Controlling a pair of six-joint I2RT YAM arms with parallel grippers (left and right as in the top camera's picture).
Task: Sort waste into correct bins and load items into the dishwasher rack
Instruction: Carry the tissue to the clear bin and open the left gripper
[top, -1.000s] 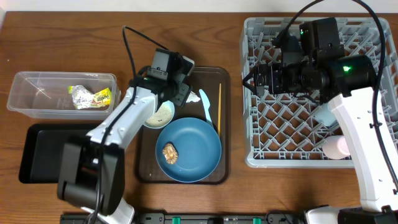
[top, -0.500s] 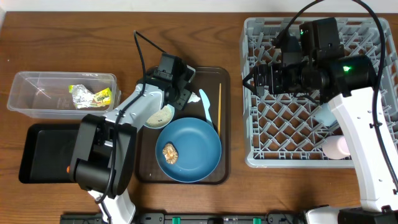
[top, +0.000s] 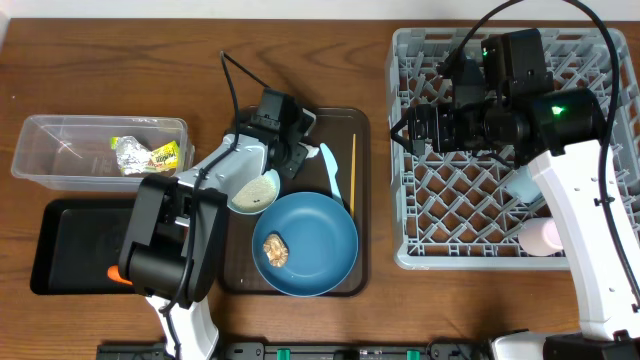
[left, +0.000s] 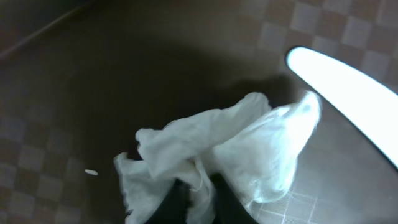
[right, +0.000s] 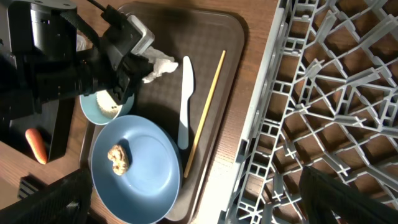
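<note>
My left gripper (left: 200, 200) is shut on the crumpled white napkin (left: 217, 146), low over the brown serving tray (top: 340, 125); its dark fingers (left: 173, 204) pinch the napkin's lower folds. The pale blue knife (top: 333, 172) and the chopstick (top: 352, 170) lie just right of it. The white bowl (top: 255, 190) touches the blue plate (top: 320, 250), which carries the brown lump (top: 274, 251). The wrapper (top: 150, 156) lies in the clear tub (top: 60, 150). The carrot (top: 118, 273) is on the black tray (top: 75, 245). My right gripper (right: 196, 180) hangs open over the rack's (top: 500, 60) left side.
A light blue cup (top: 522, 185) and a pink cup (top: 540, 235) stand in the rack's right part, partly behind my right arm. A loose rice grain (left: 91, 172) lies on the brown tray. The left arm's cable arches over the tray's back-left corner.
My left gripper's jaws have shut on the napkin after moving down. The bowl and plate have slid a little toward the front. The right arm has held still.
</note>
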